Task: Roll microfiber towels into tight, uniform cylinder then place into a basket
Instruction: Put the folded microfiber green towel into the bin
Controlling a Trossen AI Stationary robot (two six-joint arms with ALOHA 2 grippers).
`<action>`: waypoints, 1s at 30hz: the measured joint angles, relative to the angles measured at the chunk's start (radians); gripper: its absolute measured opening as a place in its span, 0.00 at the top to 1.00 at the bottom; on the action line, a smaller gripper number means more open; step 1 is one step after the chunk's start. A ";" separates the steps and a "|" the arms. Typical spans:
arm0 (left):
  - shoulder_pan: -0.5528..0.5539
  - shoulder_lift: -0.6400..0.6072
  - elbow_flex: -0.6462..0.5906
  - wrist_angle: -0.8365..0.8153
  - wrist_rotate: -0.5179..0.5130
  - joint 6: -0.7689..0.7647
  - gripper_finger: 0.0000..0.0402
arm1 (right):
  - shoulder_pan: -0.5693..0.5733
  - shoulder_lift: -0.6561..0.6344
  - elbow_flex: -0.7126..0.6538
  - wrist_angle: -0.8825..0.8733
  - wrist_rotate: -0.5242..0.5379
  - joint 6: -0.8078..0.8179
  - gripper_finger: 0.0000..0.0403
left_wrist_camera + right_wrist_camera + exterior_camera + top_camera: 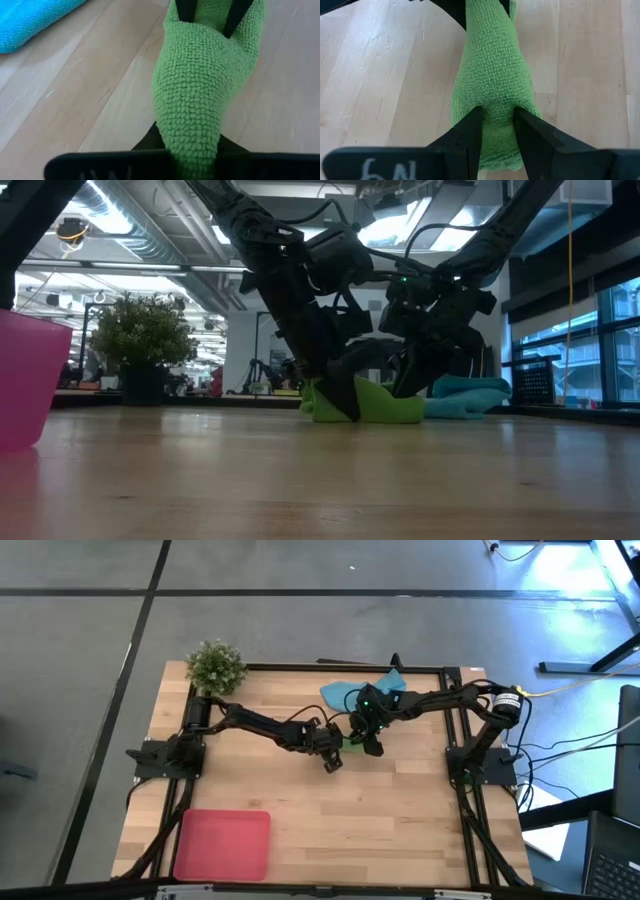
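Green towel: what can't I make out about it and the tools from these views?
- High view: green towel almost wholly covered by the left tool and right tool.
- Low view: the arms hide its middle; roll tightness unclear.
- Wrist views: each end is buried between fingers.

The lime green microfiber towel (492, 75) lay bunched into a lumpy roll. The light blue microfiber towel (352, 690) lay crumpled just beside it. The shallow pinkish-red plastic basket (222, 844) sat well apart from the green towel.

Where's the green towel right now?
The green towel lies mid-table in the high view, pinched between the left gripper and the right gripper, with the blue towel just behind it.
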 joint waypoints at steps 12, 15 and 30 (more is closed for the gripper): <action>-0.001 0.000 0.000 0.000 0.002 -0.001 0.96 | 0.000 0.000 0.000 0.013 0.006 -0.008 0.71; -0.001 0.000 0.000 0.000 0.004 -0.002 0.96 | 0.000 0.000 0.000 0.031 0.007 0.010 0.71; -0.002 0.000 0.000 0.000 0.006 -0.006 0.96 | 0.003 0.000 0.000 0.046 0.027 0.075 0.71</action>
